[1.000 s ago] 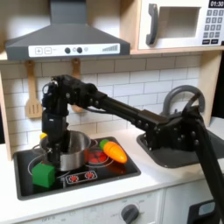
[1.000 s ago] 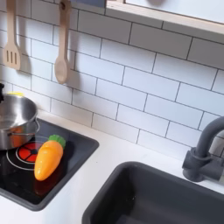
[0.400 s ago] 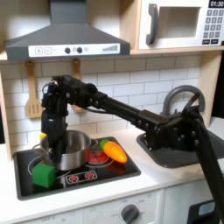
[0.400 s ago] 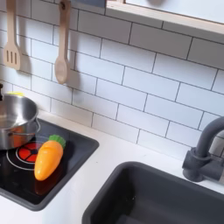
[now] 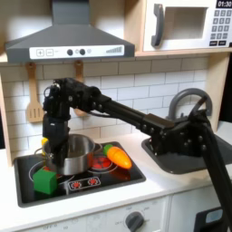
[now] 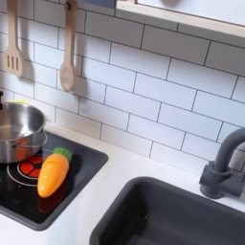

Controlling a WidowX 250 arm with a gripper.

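A silver pot (image 5: 70, 154) stands over the black stove top (image 5: 122, 177), and its right side shows at the second exterior view's left edge (image 6: 19, 132). My gripper (image 5: 50, 145) reaches down at the pot's left rim and looks shut on it, with its fingertips hidden behind the arm and the pot. An orange carrot with a green top (image 5: 118, 156) lies just right of the pot on the stove (image 6: 53, 172). In front of the pot, at the first exterior view's left, sits a green block (image 5: 44, 181).
A wooden spatula (image 5: 34, 95) and a wooden spoon (image 5: 79, 86) hang on the tiled wall behind the stove. The sink (image 5: 177, 161) with its grey faucet (image 6: 225, 163) lies to the right. A range hood (image 5: 68, 38) and a microwave (image 5: 186, 25) sit overhead.
The pot has shifted a little in the second exterior view, and the gripper has closed. The carrot and the green block stayed put.
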